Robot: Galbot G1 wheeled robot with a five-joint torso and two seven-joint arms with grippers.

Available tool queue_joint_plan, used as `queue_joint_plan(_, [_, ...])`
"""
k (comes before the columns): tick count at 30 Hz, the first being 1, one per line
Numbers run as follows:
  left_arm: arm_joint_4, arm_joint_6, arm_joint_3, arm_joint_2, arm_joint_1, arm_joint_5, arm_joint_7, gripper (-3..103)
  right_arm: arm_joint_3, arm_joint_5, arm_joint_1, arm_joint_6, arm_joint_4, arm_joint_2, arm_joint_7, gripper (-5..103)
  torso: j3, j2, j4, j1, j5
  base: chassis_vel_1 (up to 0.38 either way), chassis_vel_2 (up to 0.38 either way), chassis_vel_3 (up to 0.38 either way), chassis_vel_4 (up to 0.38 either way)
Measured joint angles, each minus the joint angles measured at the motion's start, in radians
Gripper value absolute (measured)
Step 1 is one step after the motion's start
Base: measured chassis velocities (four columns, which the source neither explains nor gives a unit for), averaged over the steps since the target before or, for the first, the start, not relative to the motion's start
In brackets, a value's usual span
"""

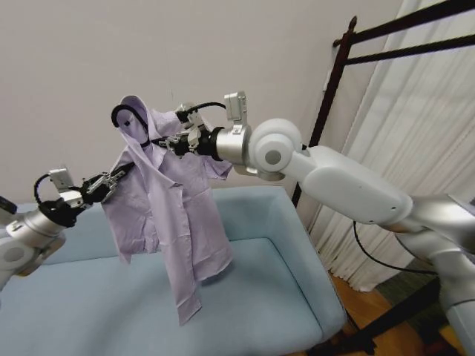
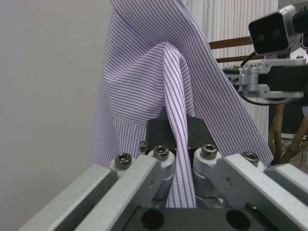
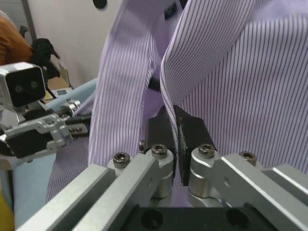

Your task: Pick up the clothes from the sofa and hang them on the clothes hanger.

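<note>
So the shirt [image 1: 174, 215] is thin cotton-looking stuff, white with fine purple pinstripes. It's up in the air in the middle of the head view, draping down in long soft folds, with the lowest tail hanging to just above the seat. A black hanger [image 1: 122, 111] with a rounded hook pokes out of the collar at the upper left of the bundle.

The right gripper [image 1: 172, 142] sits just right of that collar. From its wrist camera, the black pads [image 3: 166, 127] are pinched tight on a hemmed edge of the shirt [image 3: 231, 86], no gap at all. The left gripper [image 1: 119, 176] is lower and further left in the head view. It's clamped on a narrow fold of fabric [image 2: 159, 82] that runs straight down between its pads [image 2: 156, 132], so the cloth is pulled into a ridge there. Both grippers are bare brushed-metal linkages with hex bolts.

The sofa [image 1: 282, 282] is pale blue, smooth and boxy with a padded arm on the right, taking up the bottom of the frame. The rack [image 1: 330, 81] is dark wooden poles in the upper right, next to a pleated white curtain [image 1: 415, 133]. There's a plain grey wall [image 1: 59, 67] behind, with lots of open air around the shirt. The gap between the right arm's elbow and the rack post looks tighter.
</note>
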Motion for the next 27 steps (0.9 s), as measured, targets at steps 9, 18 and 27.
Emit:
queue_joint_plan(9, [0.049,0.000,0.074,-0.042,-0.090,0.023,0.022,2,-0.013,-0.011,-0.011,0.003,0.008,-0.007,0.033,31,0.000,0.000,0.0002,0.000,-0.0001,0.000,0.000,0.000,0.000])
queue_joint_plan(18, [0.101,-0.004,0.114,-0.093,-0.132,0.042,0.081,2,-0.006,0.008,0.013,0.011,0.022,-0.045,0.047,64,0.000,0.000,0.0001,0.000,-0.0001,0.000,0.000,0.000,0.000])
queue_joint_plan(27, [0.207,0.007,0.164,-0.051,-0.202,0.043,0.211,2,-0.007,0.068,0.149,-0.010,-0.025,-0.102,-0.001,99,0.000,0.000,0.0001,0.000,0.0000,0.000,0.000,0.000,0.000])
